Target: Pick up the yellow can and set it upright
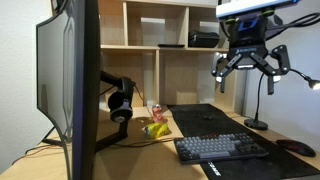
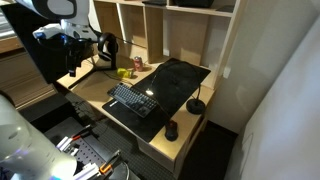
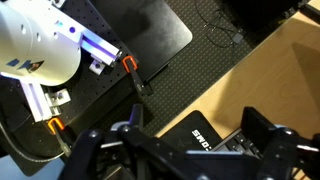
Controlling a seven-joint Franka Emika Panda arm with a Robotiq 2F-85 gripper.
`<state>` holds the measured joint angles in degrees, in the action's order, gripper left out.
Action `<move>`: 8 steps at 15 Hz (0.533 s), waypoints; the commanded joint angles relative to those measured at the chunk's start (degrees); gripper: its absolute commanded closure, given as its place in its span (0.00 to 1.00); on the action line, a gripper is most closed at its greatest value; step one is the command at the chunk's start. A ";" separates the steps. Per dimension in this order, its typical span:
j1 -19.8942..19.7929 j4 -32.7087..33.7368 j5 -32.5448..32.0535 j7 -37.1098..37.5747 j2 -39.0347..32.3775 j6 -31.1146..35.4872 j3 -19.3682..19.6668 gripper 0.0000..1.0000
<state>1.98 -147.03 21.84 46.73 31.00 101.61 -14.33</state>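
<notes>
The yellow can (image 1: 157, 129) lies on its side on the wooden desk, just in front of an upright red-and-white can (image 1: 155, 110). Both also show far off in an exterior view: the yellow can (image 2: 124, 72) and the red one (image 2: 137, 65). My gripper (image 1: 248, 66) hangs open and empty high above the keyboard end of the desk, well away from the cans. It also shows in an exterior view (image 2: 75, 45). In the wrist view my gripper's (image 3: 195, 150) fingers are spread over the desk edge and a keyboard corner. No can shows there.
A keyboard (image 1: 220, 148) lies on a black mat (image 2: 175, 82) with a mouse (image 1: 297, 148) beside it. A monitor (image 1: 70, 80) and headphones (image 1: 120, 100) stand close to the cans. A small stand (image 1: 258, 120) is at the back. Shelves rise behind the desk.
</notes>
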 commanded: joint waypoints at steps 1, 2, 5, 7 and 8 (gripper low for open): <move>-2.15 4.04 4.39 7.11 -13.97 8.94 -1.91 0.00; -2.47 5.47 5.31 8.14 -17.11 10.10 -1.18 0.00; 0.88 4.15 4.35 9.50 -16.22 10.79 1.91 0.00; 0.83 7.30 4.84 10.56 -21.18 10.74 3.39 0.00; 0.82 8.18 4.89 10.68 -22.36 10.71 3.72 0.00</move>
<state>1.11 -138.88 27.01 57.21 8.65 112.35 -12.30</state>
